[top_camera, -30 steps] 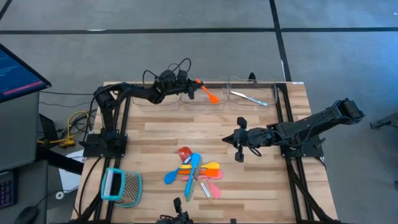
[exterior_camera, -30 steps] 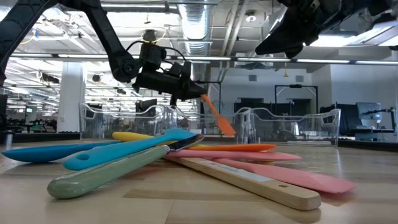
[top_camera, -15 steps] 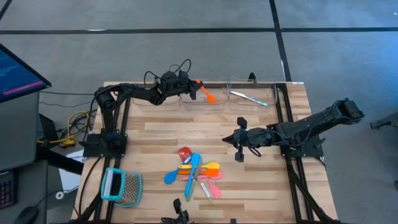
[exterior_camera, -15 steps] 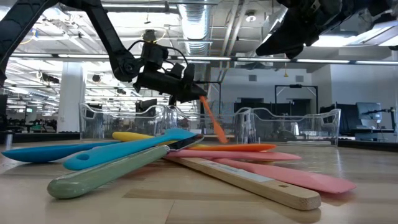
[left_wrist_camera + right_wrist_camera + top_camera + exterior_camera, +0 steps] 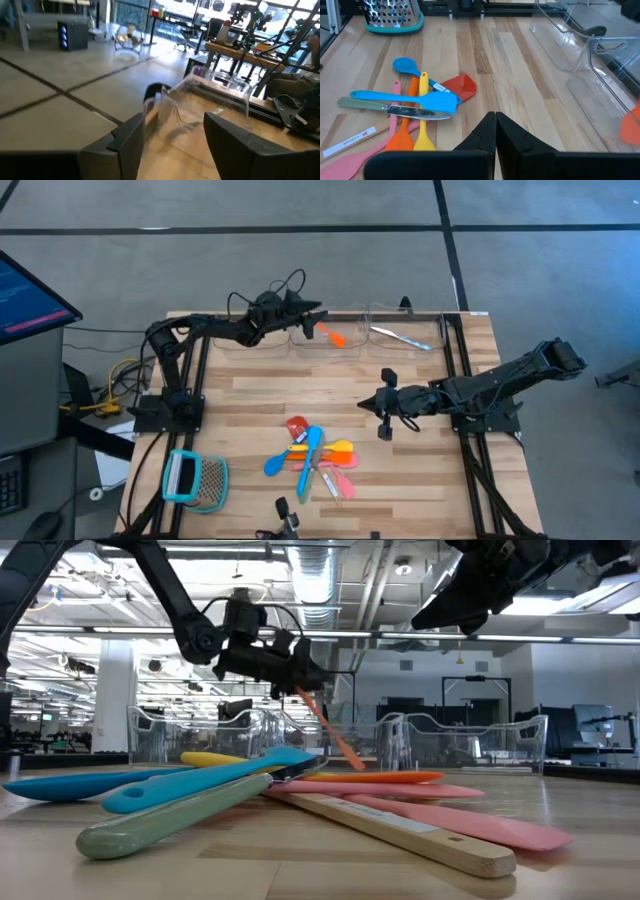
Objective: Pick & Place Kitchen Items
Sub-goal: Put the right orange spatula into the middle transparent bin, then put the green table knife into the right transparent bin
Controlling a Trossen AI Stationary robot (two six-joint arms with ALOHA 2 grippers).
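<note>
At the table's front left corner lies the teal-framed mesh tool, near the edge. The left gripper hangs over the clear bins along the far edge, jaws spread, the orange spoon tilted just below it in the bin. The utensil pile sits front-centre, bare wood all around it. The right gripper hovers right of centre above open table, fingers pressed together.

Orange spoon; blue spatula; yellow spoon; pink spatula; teal-framed mesh tool.
</note>
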